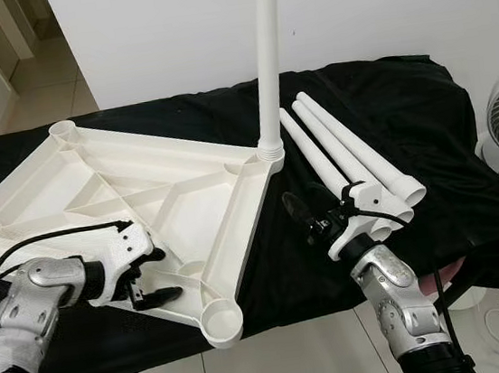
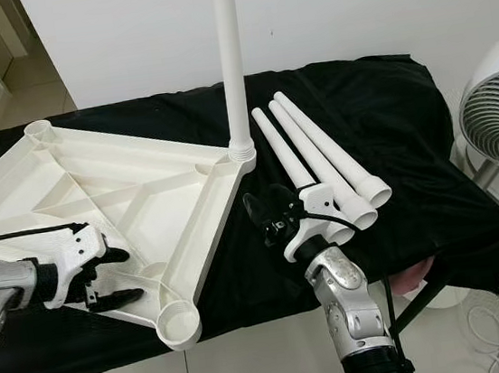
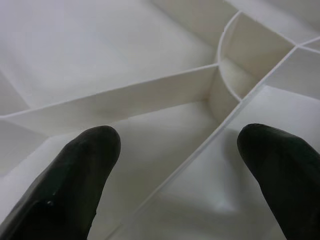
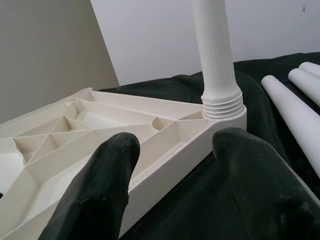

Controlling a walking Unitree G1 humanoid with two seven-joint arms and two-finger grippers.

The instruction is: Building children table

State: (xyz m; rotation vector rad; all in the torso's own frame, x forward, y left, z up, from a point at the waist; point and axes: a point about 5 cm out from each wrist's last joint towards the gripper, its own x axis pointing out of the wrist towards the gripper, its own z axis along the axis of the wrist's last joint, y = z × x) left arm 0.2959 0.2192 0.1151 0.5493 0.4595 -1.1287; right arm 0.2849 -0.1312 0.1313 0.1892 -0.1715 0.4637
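Leg-fitting step, prob. early: one leg (image 1: 267, 57) upright in far corner socket of upturned tabletop (image 1: 141, 195). Three loose legs (image 1: 347, 161) just beside tabletop. Left gripper (image 1: 147, 276) spread over ribs, empty; right gripper (image 1: 312, 211) open, empty. Next: turn tabletop with left gripper.

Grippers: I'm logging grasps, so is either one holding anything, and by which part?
Nothing is held. The left gripper is open over the tabletop; the right gripper is open beside it.
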